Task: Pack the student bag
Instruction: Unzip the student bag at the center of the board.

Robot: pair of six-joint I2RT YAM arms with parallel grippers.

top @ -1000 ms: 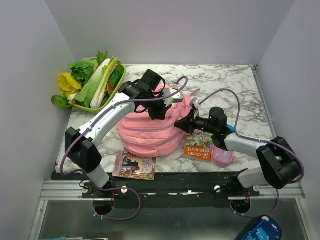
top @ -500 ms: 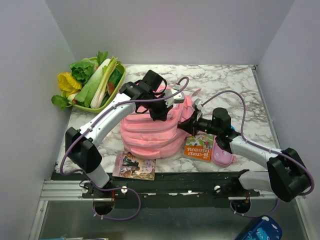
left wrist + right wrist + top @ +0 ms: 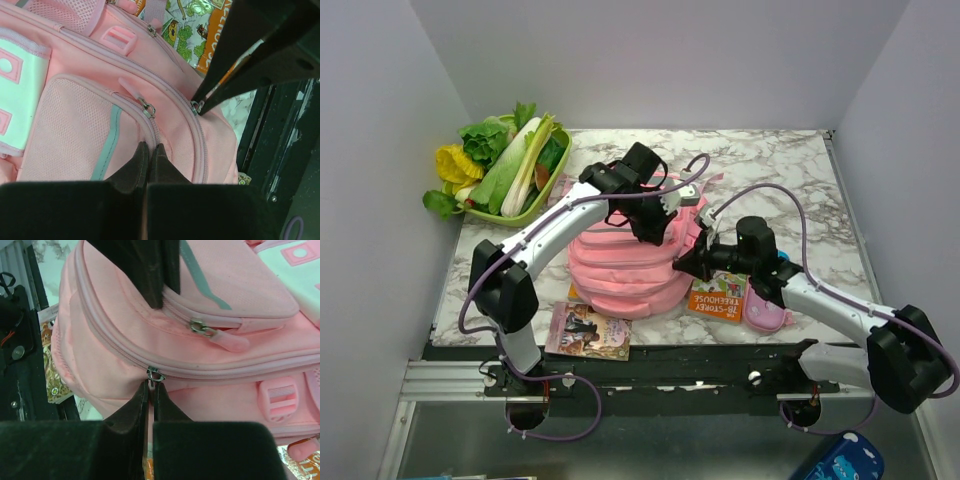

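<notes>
We see green vegetable basket [image 3: 510, 178] well left of student bag [image 3: 620, 272]. Bag lies on marble table [image 3: 790, 170] between both arms. Picture book [image 3: 588, 331] just front-left of bag. Left gripper [image 3: 149, 150] on bag top, jaws pressed together against fabric beside front pocket. Right gripper [image 3: 151, 386] at bag's right side, jaws pinching metal zipper pull [image 3: 155, 373]. Orange book [image 3: 718, 296] and pink pencil case [image 3: 767, 315] right of bag. Risks, we judge: small pull slips from pinch; soft bag drags along if left hold fails.
</notes>
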